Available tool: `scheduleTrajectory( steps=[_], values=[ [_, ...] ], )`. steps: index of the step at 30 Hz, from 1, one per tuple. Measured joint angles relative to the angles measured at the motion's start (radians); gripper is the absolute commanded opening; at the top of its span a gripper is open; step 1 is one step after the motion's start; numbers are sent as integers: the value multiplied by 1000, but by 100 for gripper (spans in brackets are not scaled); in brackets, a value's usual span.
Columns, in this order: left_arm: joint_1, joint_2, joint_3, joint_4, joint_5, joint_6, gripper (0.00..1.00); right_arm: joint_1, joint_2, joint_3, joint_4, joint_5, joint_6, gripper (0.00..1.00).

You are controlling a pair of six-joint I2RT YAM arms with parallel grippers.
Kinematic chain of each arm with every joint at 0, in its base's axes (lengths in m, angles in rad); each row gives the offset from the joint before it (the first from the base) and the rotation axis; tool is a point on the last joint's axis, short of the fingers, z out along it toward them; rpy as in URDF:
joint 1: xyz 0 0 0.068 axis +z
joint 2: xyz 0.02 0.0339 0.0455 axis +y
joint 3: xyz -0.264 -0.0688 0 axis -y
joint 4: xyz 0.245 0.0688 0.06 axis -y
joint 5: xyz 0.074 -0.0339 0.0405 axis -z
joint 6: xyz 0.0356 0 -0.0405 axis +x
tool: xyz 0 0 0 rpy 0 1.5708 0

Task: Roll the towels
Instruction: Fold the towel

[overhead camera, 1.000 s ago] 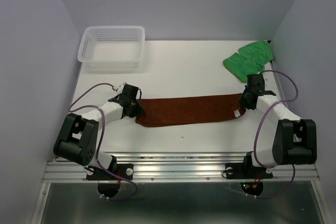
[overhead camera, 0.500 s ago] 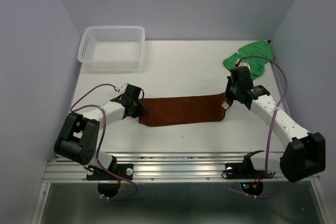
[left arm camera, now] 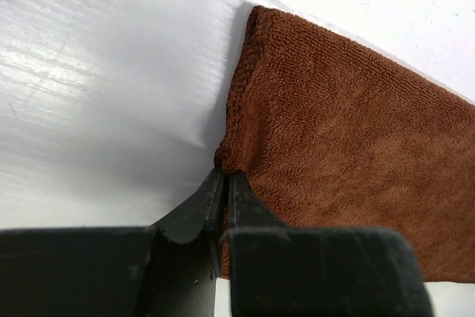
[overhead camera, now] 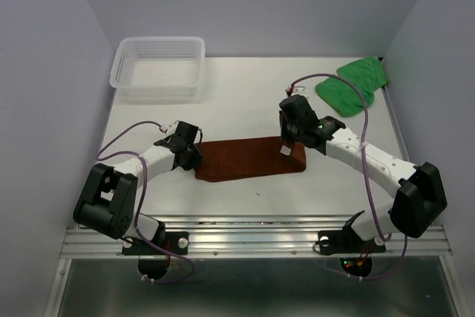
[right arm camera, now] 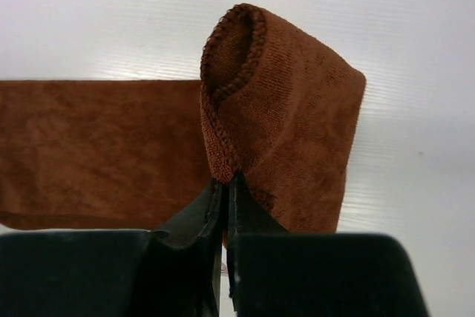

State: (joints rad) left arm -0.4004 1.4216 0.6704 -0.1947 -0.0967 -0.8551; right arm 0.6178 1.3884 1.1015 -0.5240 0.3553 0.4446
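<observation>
Right tool (right arm camera: 225, 182) pinches rust-brown towel (right arm camera: 297, 124); its raised fold hides cloth behind.

From above, you can't see either pinch: the left gripper (overhead camera: 194, 157) covers the left end of the rust-brown towel (overhead camera: 249, 159), and the right gripper (overhead camera: 288, 146) hides its folded right end. The white tag (overhead camera: 285, 151) there is too small to read. In your left wrist view the towel runs off the right edge; in the right wrist view, off the left. A purple cable (overhead camera: 318, 76) crosses part of the green towel (overhead camera: 364, 72).

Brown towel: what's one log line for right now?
left gripper: shut on brown towel | right gripper: shut on its folded-over end | green towel: untouched
</observation>
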Motion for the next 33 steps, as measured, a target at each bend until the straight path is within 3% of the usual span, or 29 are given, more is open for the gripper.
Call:
scheduleTrajectory(
  steps=[15, 33],
  values=[
    [0, -32, -25, -12, -2, 0, 0, 254, 212, 151, 69, -12, 68, 1],
    [0, -63, -56, 5, 4, 0, 0, 387, 418, 330, 138, -44, 129, 1]
  ],
)
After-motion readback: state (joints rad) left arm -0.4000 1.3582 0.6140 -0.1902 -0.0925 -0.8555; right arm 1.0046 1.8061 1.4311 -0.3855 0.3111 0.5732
